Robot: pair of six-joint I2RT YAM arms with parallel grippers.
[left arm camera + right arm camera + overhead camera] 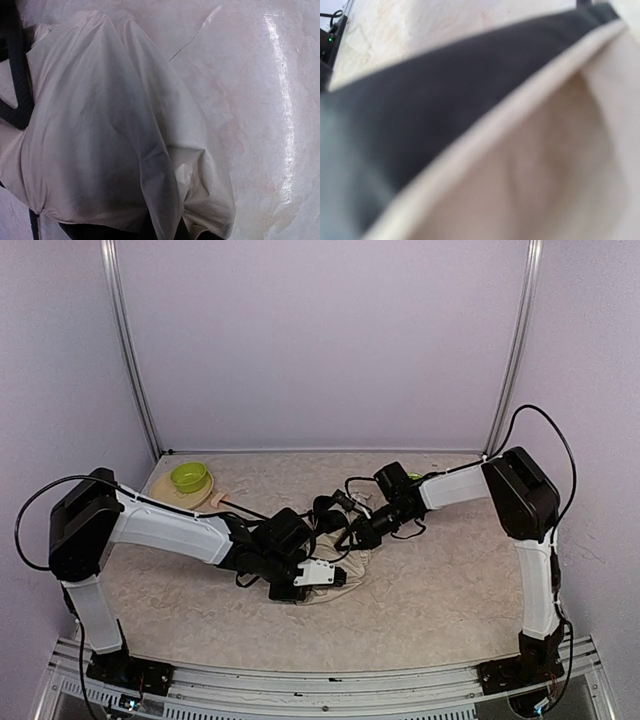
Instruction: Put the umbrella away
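Observation:
A cloth bag lies collapsed mid-table, a heap of cream fabric with black straps on its far side. A thin dark shaft runs left from it to a small light knob. My left gripper is down on the near edge of the heap. In the left wrist view the cream bag fills the left and middle of the frame and gathers into the jaws, covering the fingers. My right gripper is buried in the far side. Its wrist view shows only blurred cream fabric and black underside pressed close.
A green bowl sits on a beige dish at the back left. A small green thing shows behind the right forearm. Metal frame posts stand at the back corners. The table is pale marbled stone.

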